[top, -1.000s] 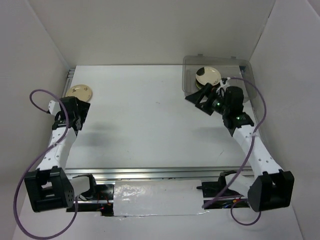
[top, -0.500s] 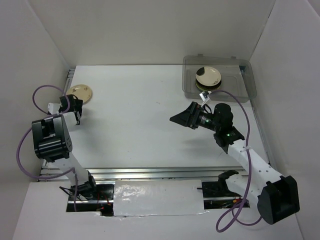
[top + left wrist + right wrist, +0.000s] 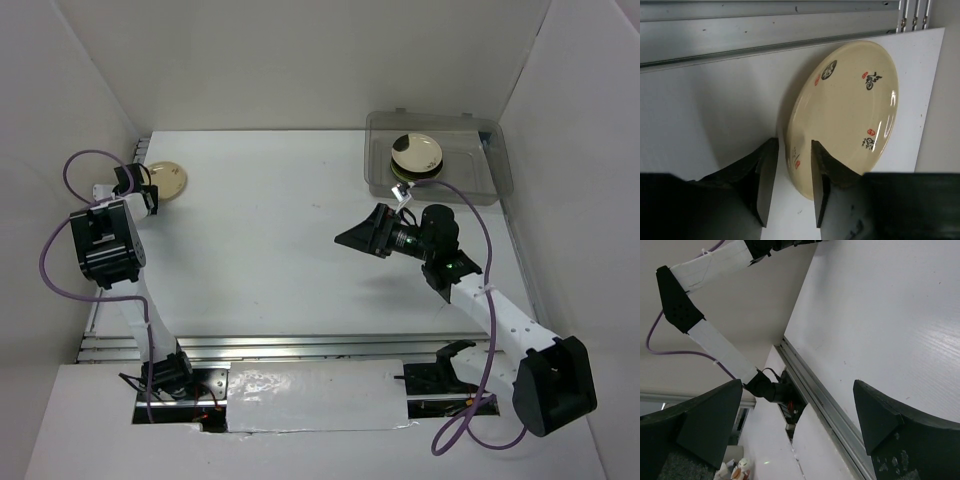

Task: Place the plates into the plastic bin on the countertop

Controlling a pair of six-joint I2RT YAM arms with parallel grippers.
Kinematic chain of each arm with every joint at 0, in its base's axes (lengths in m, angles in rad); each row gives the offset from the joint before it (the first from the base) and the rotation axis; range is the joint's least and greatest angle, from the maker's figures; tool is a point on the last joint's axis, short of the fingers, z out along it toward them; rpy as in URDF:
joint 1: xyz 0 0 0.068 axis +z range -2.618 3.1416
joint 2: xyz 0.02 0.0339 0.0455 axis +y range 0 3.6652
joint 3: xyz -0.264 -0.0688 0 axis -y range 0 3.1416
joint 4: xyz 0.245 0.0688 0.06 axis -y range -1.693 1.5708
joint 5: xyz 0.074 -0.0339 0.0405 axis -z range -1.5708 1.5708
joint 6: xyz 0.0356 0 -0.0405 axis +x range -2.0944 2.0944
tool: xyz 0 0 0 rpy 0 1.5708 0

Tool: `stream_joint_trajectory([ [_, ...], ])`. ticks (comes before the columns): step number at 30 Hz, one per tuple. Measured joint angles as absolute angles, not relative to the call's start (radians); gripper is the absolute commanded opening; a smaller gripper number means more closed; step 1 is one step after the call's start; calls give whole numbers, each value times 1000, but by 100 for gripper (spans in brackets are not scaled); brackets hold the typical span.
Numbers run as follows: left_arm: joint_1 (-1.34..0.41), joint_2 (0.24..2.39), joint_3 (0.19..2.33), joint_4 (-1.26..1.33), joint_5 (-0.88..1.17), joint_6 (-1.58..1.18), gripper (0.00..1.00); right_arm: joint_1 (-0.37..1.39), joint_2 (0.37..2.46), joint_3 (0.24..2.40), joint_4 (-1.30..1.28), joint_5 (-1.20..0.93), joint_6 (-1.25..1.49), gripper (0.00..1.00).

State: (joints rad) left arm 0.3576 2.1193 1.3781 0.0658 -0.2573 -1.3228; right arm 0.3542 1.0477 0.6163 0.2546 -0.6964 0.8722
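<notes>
From above, my left fingers [image 3: 140,190] sit in the far-left corner of the tabletop [image 3: 280,220], right against the near edge of the one cream plate [image 3: 166,180] left outside. The plastic bin [image 3: 470,170] lies in the far-right corner, well apart from that plate, with a stack of plates [image 3: 417,154] already inside it. My right fingers [image 3: 358,238] hang over the middle right of the tabletop, spread wide and carrying nothing. They are nearer the bin, while the left arm is plainly the nearer one to the loose plate. In the left wrist view, the left fingers [image 3: 765,185] straddle the near rim of the cream plate [image 3: 845,110]. One finger is outside the rim with a thin strip of tabletop [image 3: 705,110] showing between it and the plate. The other is over the plate's face, so the pair is parted narrowly around the rim and, I judge, not pinching yet. The plate is round, so no long axis matters. The rim runs straight away from me between the fingers, and beyond it is the metal rail [image 3: 765,30] at the tabletop's edge. In the right wrist view, the right fingers [image 3: 710,425] are wide apart with nothing held between them. Closing on that rim is the coming move, then a long carry rightward to the bin.
</notes>
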Motion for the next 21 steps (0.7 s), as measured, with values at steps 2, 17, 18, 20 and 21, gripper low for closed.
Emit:
stream_joint_trajectory([
  [2, 359, 2120, 1368, 54, -253, -1330, 32, 352, 1046, 616, 254, -696, 871, 100],
  [17, 359, 2171, 1427, 57, -165, -1339, 0, 327, 991, 616, 228, -687, 850, 100],
  [18, 358, 2165, 1425, 51, -161, -1338, 0, 325, 991, 616, 226, -687, 849, 100],
  [20, 345, 2120, 1375, 39, -157, -1329, 0, 320, 991, 616, 221, -686, 847, 100],
  [21, 332, 2078, 1334, 24, -164, -1314, 0, 319, 992, 618, 216, -682, 844, 100],
])
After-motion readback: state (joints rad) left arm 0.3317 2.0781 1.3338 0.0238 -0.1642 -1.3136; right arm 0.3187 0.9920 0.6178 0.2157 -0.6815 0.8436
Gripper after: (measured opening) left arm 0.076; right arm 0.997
